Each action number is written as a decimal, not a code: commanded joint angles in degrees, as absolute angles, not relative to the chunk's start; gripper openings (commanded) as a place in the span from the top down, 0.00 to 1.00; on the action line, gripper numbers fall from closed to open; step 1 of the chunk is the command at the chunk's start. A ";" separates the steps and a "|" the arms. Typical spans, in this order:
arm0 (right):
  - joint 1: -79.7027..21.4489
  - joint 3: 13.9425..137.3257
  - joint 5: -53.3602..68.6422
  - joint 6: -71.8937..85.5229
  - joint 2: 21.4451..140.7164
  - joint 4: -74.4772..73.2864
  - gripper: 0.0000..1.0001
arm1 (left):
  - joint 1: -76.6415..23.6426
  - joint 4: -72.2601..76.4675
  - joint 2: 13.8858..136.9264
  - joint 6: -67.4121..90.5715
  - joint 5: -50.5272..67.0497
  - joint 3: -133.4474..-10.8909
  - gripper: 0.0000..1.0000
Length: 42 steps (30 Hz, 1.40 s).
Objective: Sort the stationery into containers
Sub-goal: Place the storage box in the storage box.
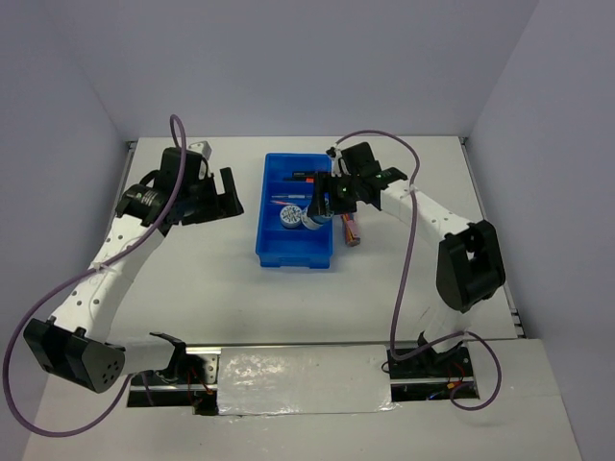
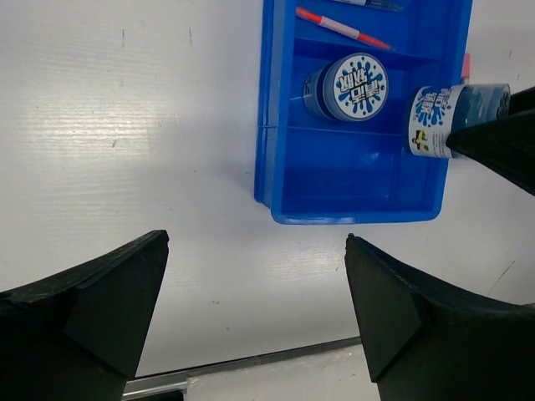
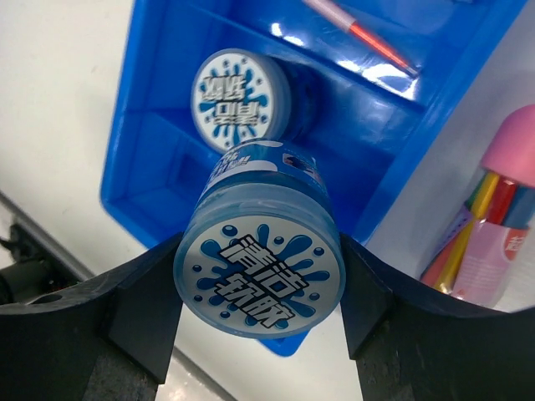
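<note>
From above, the right tool [image 1: 314, 215] holds a round blue jar over the right side of the blue tray [image 1: 293, 250], likely to drop it in; the left wrist shows the left tool [image 2: 257, 251] wide open, empty; the right wrist shows the jar squeezed tight near its twin jar [image 3: 241, 98].

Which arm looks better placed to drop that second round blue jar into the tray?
Right arm. The right fingers clamp the held jar over the blue tray edge, near the other jar lying inside. The left fingers hang open and empty over the table, off to the tray's side.
</note>
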<state>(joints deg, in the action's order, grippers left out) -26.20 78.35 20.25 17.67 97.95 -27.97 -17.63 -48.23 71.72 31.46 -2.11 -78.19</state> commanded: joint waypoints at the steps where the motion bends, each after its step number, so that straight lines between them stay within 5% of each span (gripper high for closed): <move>1: -26.72 82.96 17.33 16.44 99.49 -26.79 1.00 | -17.14 -46.23 69.87 29.97 -0.44 -77.61 0.01; 22: -28.21 89.73 2.64 13.18 106.61 -35.77 1.00 | -16.52 -44.30 68.91 29.53 2.63 -74.62 0.01; 27: -30.14 91.05 1.05 12.66 108.54 -37.44 0.92 | -16.52 -44.12 68.82 29.53 2.81 -74.27 0.01; 29: -30.67 91.05 1.58 12.57 108.46 -37.35 0.84 | -16.52 -44.12 68.82 29.53 2.73 -74.09 0.01; 33: -31.81 91.84 2.19 13.18 107.49 -37.70 0.46 | -16.52 -44.21 68.73 29.44 2.02 -73.83 0.01; 35: -31.82 92.46 3.34 13.88 106.53 -37.71 0.41 | -16.52 -44.30 68.91 29.36 1.67 -73.74 0.01; 37: -31.82 93.59 3.52 14.50 105.30 -38.14 0.01 | -16.44 -44.56 69.26 29.44 1.67 -73.74 0.01; 42: -31.47 97.29 1.94 14.59 103.80 -41.22 0.00 | -16.44 -44.73 69.52 29.36 1.67 -73.92 0.01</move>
